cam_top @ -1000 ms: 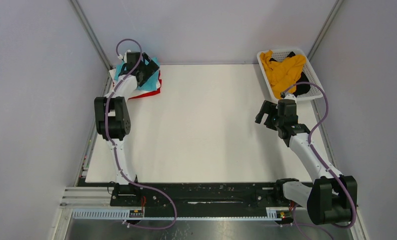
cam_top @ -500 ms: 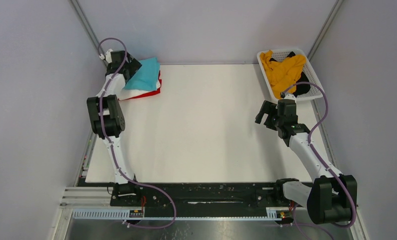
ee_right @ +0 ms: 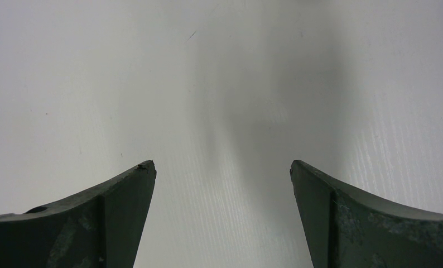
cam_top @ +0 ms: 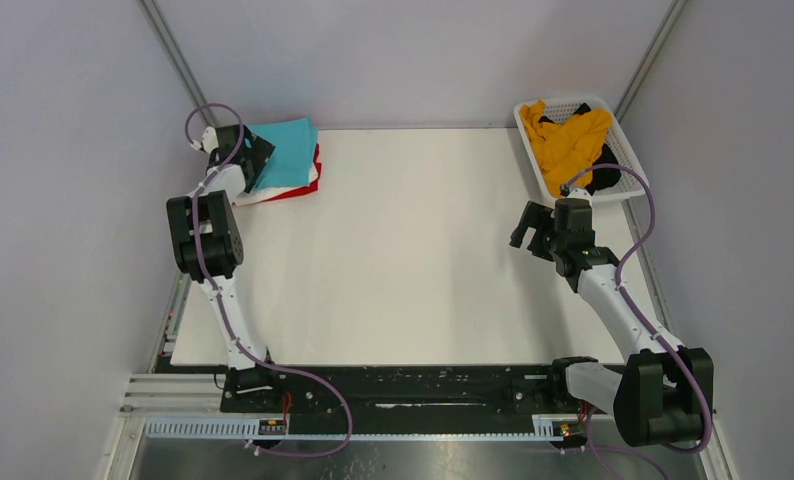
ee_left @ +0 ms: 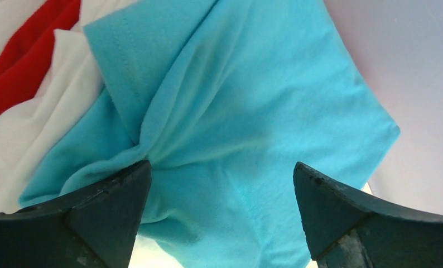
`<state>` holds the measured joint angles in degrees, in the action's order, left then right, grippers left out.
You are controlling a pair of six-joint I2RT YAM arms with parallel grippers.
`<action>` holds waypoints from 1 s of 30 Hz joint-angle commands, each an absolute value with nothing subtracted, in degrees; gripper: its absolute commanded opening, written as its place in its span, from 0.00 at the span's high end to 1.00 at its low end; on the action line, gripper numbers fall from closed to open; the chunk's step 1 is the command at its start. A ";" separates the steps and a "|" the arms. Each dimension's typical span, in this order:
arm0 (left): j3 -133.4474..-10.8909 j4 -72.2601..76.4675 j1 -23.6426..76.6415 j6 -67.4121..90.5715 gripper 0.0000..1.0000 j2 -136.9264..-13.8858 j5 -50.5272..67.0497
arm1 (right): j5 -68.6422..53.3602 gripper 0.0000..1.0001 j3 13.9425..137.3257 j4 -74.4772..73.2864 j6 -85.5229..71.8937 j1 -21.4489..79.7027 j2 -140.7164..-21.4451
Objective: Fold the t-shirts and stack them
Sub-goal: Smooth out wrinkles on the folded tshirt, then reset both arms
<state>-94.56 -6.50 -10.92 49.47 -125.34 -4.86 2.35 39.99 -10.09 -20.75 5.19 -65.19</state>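
Observation:
A folded teal t-shirt (cam_top: 285, 152) tops a stack in the table's far left corner, with a white t-shirt (cam_top: 256, 191) and a red t-shirt (cam_top: 301, 189) showing beneath it. My left gripper (cam_top: 249, 158) hovers at the stack's left edge, open. In the left wrist view the teal t-shirt (ee_left: 253, 111) fills the space under my left gripper (ee_left: 222, 178), with white cloth (ee_left: 35, 128) and red cloth (ee_left: 24, 61) at the left. A mustard yellow t-shirt (cam_top: 568, 140) and a black t-shirt (cam_top: 603, 180) lie crumpled in the basket. My right gripper (cam_top: 533, 228), seen also in its wrist view (ee_right: 222, 167), is open over bare table.
The white mesh basket (cam_top: 629, 150) stands at the far right corner. The white table surface (cam_top: 413, 260) spreads between the two arms. Grey walls close in on the left, back and right. A black rail with the arm bases (cam_top: 413, 390) runs along the near edge.
My left arm has swung left and a little toward the near edge, to the stack's left edge, uncovering the folded teal t-shirt. The right arm has not moved.

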 commanded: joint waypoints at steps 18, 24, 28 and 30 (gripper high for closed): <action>-60.02 1.00 -0.44 40.23 0.01 -70.50 -21.18 | 3.80 0.01 36.62 -11.12 -23.33 4.90 -53.41; -47.00 -1.72 8.39 31.86 0.01 -49.14 -11.11 | 7.68 0.00 32.61 -10.83 -26.33 4.92 -44.06; -41.00 -8.34 10.77 29.09 0.01 -41.34 -5.41 | 12.64 0.00 29.92 -10.25 -29.82 4.92 -36.69; -40.40 -12.99 10.81 27.87 0.01 -40.29 -4.58 | 14.34 0.01 28.24 -9.57 -30.98 4.93 -33.84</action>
<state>-43.09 -4.73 10.61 32.91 -41.45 -10.20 7.86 30.44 -11.46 -27.07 5.19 -39.11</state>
